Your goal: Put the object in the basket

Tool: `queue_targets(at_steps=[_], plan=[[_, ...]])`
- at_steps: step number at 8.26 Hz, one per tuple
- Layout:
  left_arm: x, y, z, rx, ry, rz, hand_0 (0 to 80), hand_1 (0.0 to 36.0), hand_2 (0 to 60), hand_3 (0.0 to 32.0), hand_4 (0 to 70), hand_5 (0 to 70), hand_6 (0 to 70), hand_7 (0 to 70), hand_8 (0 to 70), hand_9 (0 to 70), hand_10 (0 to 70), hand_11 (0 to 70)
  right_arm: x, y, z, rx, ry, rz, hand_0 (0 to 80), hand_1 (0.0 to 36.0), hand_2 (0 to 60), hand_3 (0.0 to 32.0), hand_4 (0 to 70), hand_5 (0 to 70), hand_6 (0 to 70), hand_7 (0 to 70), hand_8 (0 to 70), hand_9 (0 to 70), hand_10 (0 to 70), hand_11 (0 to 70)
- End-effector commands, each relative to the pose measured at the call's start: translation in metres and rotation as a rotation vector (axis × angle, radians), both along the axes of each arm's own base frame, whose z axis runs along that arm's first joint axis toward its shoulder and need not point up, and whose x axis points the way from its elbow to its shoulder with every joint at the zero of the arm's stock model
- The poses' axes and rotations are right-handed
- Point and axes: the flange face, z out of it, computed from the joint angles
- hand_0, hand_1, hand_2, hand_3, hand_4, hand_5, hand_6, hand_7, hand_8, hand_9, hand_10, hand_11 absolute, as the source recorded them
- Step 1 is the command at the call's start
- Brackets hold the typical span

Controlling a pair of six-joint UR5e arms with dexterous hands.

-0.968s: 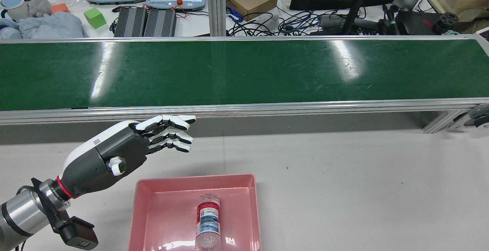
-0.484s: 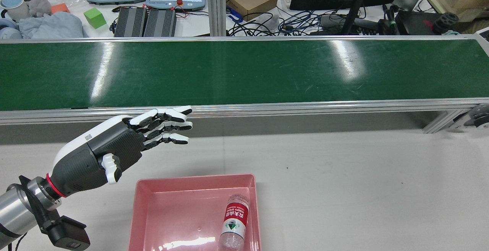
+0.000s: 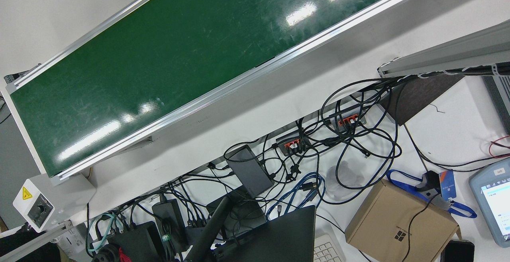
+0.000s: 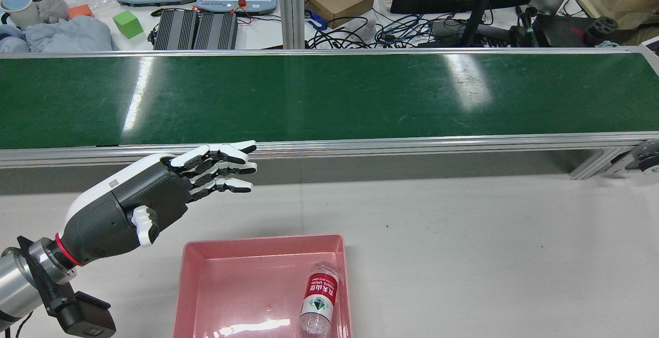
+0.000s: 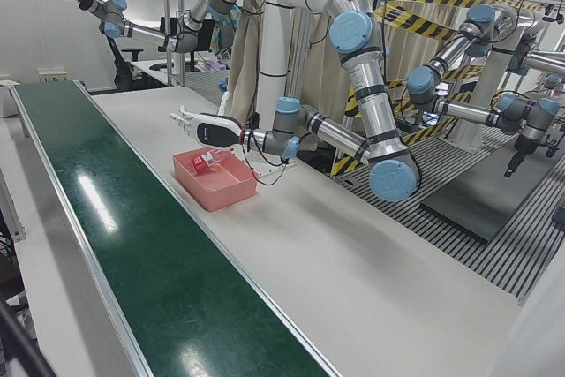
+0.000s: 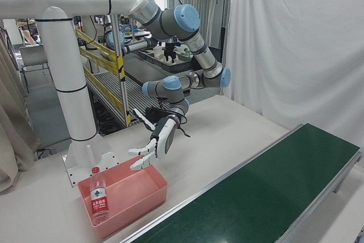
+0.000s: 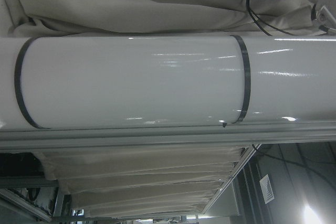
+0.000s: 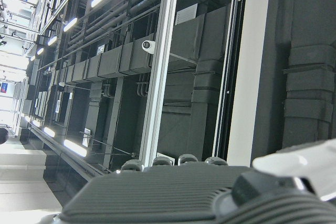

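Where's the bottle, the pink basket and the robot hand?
bottle [image 4: 319, 296]: rear view, on its red label.
basket [image 4: 262, 243]: rear view, on its far rim.
left hand [image 4: 149, 196]: rear view, on its dark palm.

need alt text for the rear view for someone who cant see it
A plastic water bottle with a red label lies inside a pink basket at the bottom of the frame. To the basket's upper left, the robot's left hand hovers open and empty above the white table, fingers extended towards a bare green conveyor belt.

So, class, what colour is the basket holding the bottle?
Pink; the basket shows best in the rear view.
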Motion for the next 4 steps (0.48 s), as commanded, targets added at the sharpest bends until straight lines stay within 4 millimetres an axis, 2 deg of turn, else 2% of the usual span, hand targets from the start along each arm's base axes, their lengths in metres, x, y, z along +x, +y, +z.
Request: queue_targets(at_steps=[1, 4], plan=[[-0.0031, 0.0016, -0.0036, 0.0, 0.004, -0.001, 33.9, 0.0, 0.0, 0.0, 10.6, 32.2, 7.2, 13.9, 12.9, 21.1, 16.9, 24.1, 0.0, 0.0, -0.0003, 0.001, 0.0, 0.0, 0.0, 0.0, 0.0, 0.0, 0.0, 0.0, 0.0, 0.0, 0.0, 0.0, 0.0, 0.0], [-0.0129, 0.0018, -0.0077, -0.002, -0.002, -0.009, 34.9, 0.0, 0.0, 0.0, 11.2, 33.4, 7.2, 14.0, 12.7, 20.9, 16.2, 23.2, 0.0, 0.0, -0.0003, 0.001, 0.0, 0.0, 0.0, 0.0, 0.0, 0.0, 0.0, 0.0, 0.0, 0.0, 0.0, 0.0, 0.0, 0.0]])
